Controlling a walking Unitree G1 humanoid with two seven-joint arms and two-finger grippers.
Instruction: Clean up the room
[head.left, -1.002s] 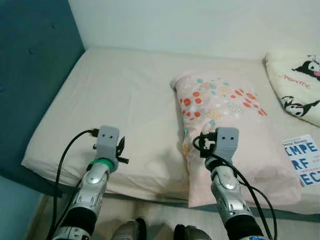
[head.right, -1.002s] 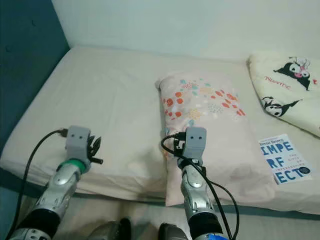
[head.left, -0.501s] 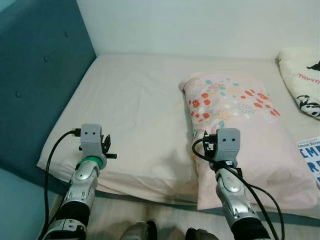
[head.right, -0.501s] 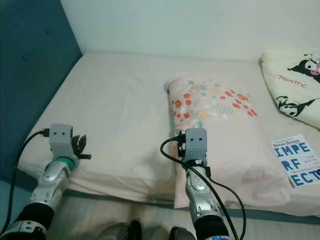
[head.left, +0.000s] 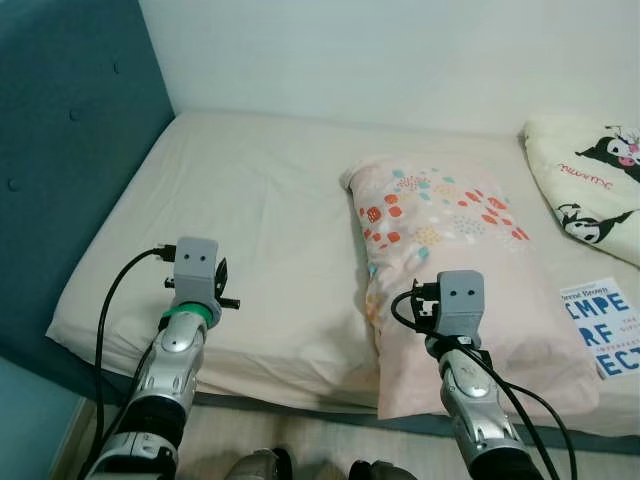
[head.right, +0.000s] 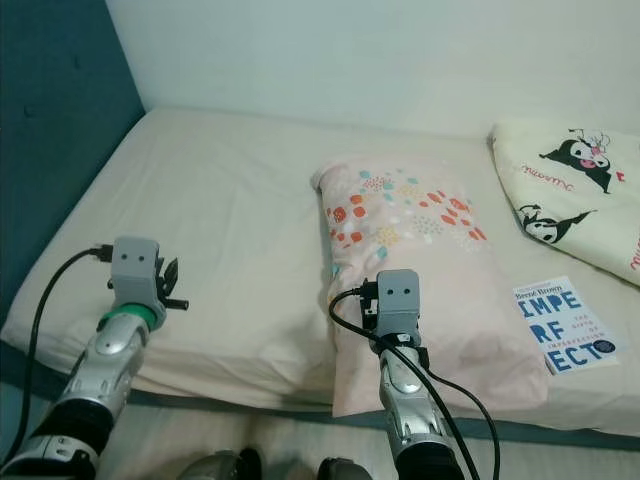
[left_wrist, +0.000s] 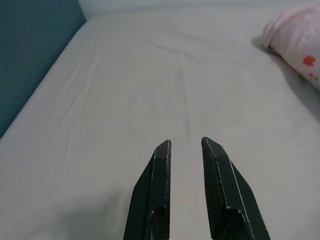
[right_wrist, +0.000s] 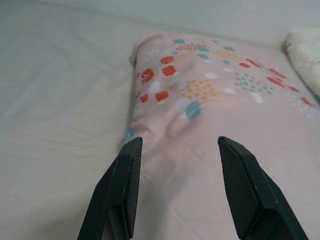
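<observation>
The right end effector (right_wrist: 177, 185) hovers over the pink pillow's (head.left: 450, 260) near end, fingers spread wide and empty, so a grasp looks imminent. The left end effector (left_wrist: 185, 187) hovers over the bed (head.left: 260, 220) beside the pillow, fingers narrowly parted, holding nothing.

A pink pillow (head.left: 450, 260) with orange and teal dots lies flat on the bed, its near end overhanging the edge.

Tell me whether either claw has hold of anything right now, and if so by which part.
Nothing is held. The right claw is open above the near end of the pink pillow; the left claw is open over the bare sheet.
</observation>
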